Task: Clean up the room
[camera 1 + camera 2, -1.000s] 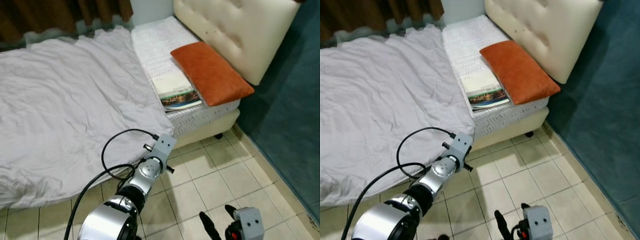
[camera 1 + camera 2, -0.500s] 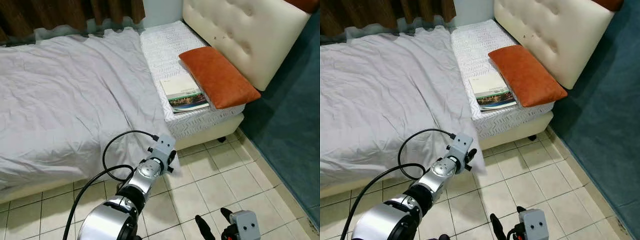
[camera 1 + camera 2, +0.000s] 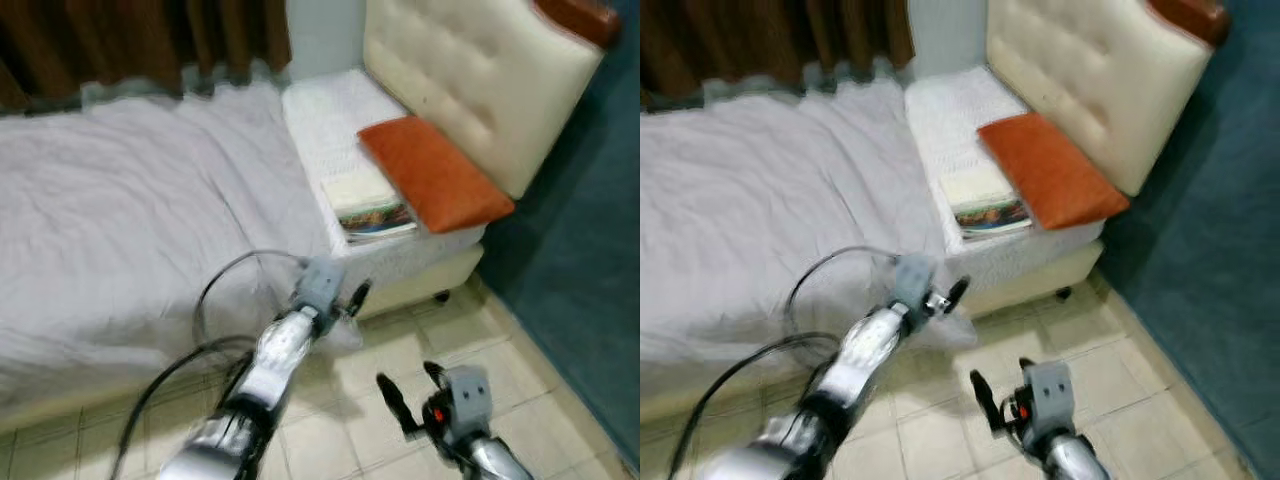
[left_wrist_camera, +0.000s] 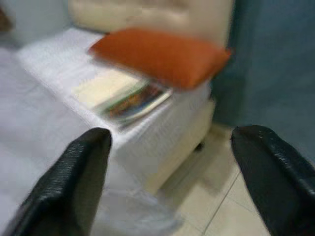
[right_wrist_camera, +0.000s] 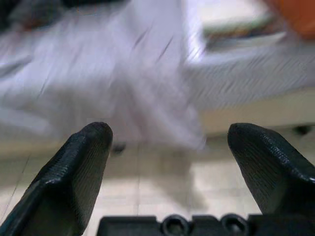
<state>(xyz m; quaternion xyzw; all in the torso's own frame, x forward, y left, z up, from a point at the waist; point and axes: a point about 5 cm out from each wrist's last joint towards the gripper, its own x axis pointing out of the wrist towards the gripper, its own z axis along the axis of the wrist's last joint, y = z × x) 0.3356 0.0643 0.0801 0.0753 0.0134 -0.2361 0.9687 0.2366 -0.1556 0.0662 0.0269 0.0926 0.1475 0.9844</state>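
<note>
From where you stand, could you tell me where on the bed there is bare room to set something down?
The grey sheet lies bare from the curtain to the bed's near edge. The white mattress is bare at its far end. Nearer its front edge it is crowded: a book beside the orange pillow.

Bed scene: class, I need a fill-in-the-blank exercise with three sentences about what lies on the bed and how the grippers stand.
1. The pillow on the bare mattress is ____ in colour.
2. The book lies directly beside the ____.
3. The left gripper and the right gripper both have their fingers ____.

Missing words: orange; pillow; open
</note>
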